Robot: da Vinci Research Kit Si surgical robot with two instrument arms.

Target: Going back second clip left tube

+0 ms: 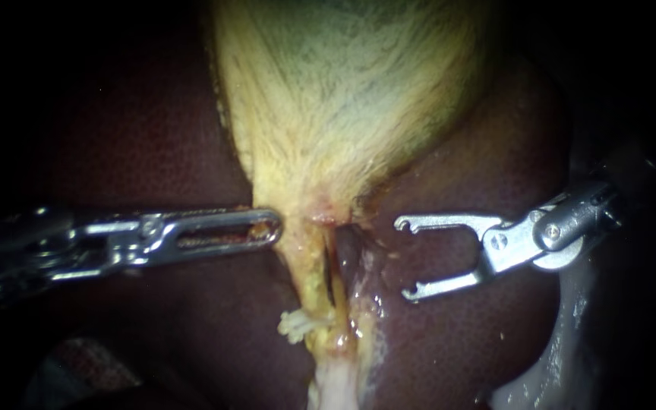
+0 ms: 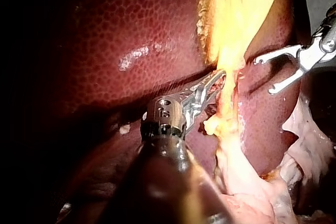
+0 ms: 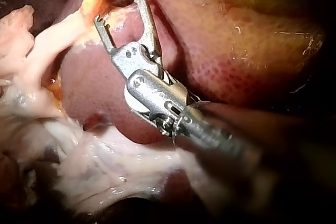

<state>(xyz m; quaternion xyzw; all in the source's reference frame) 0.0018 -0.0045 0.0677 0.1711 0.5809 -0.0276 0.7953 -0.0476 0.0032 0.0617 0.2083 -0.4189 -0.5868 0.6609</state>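
The pale yellow gallbladder [image 1: 343,91] narrows to a neck between dark liver lobes [image 1: 457,326]. Below the neck run two strands split by a dark slit: a yellowish left tube [image 1: 311,281] and a darker right tube [image 1: 352,266]. A whitish frayed lump [image 1: 296,325] sits on the left tube; I cannot tell if it is a clip. My left instrument [image 1: 276,228] [image 2: 221,76] is shut, its tip against the neck's left edge. My right instrument [image 1: 404,258] [image 3: 118,6] [image 2: 264,76] stands open and empty, just right of the tubes, touching neither.
White fatty tissue [image 1: 335,387] trails below the tubes and spreads under my right instrument [image 3: 94,166]. Liver [image 2: 131,51] lies under and around both shafts. A pale wet patch [image 1: 563,342] shows at the lower right.
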